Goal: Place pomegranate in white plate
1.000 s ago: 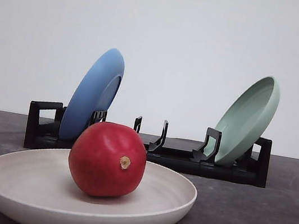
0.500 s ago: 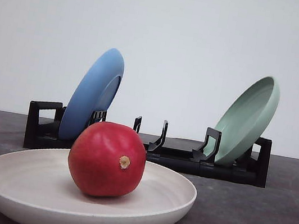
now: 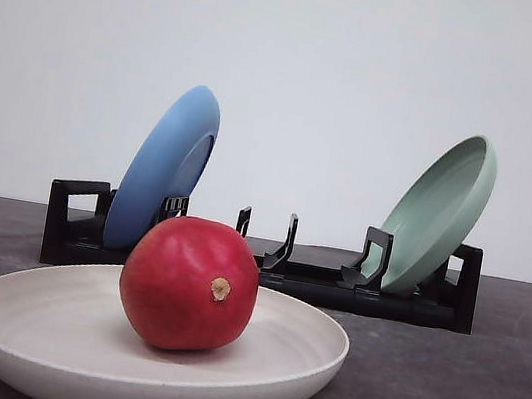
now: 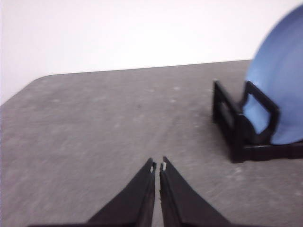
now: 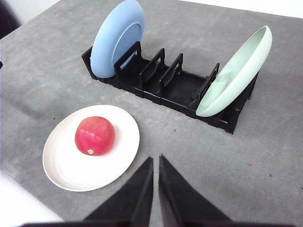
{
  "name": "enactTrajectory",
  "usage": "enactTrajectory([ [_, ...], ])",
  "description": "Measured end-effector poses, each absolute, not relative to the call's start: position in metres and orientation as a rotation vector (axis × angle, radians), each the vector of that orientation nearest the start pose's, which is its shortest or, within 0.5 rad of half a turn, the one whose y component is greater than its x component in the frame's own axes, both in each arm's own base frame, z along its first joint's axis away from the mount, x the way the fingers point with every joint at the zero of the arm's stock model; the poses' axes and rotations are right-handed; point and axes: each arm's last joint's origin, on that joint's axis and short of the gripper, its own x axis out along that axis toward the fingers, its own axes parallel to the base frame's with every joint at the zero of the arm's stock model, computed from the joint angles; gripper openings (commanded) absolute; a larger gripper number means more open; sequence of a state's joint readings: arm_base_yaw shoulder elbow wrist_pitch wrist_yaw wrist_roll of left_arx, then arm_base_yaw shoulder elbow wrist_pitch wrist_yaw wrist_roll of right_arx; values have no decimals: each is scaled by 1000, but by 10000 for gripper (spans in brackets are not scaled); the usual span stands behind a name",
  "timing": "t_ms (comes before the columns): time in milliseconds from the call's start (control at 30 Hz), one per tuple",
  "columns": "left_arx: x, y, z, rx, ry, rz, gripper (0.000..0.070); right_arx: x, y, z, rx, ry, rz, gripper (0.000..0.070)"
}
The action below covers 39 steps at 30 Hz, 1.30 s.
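The glossy red pomegranate [image 3: 189,284] rests inside the white plate [image 3: 289,375], its tan stub facing the front camera. From above, the pomegranate [image 5: 94,135] lies near the centre of the white plate [image 5: 120,161]. My right gripper [image 5: 155,163] hovers high over the grey table beside the plate, its fingers together with nothing between them. My left gripper [image 4: 157,167] is shut and empty above bare table, with the rack's blue-plate end off to one side.
A black dish rack [image 3: 314,278] stands behind the white plate, holding a blue plate [image 3: 163,168] at its left end and a pale green plate [image 3: 438,212] at its right. The same rack [image 5: 165,90] spans the table's middle. The table edge [image 5: 19,198] lies near the white plate.
The plate and pomegranate have shifted very slightly leftward in the front view. My left gripper has moved down and across, and turned a little.
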State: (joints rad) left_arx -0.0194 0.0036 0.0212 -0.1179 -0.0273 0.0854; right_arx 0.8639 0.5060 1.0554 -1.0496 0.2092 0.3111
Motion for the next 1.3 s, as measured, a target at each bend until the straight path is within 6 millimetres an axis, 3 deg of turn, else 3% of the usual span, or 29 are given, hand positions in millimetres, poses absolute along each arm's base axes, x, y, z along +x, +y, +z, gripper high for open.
enactTrajectory([
  [1300, 95, -1, 153, 62, 167, 7, 0, 38, 35, 365, 35, 530, 564, 15],
])
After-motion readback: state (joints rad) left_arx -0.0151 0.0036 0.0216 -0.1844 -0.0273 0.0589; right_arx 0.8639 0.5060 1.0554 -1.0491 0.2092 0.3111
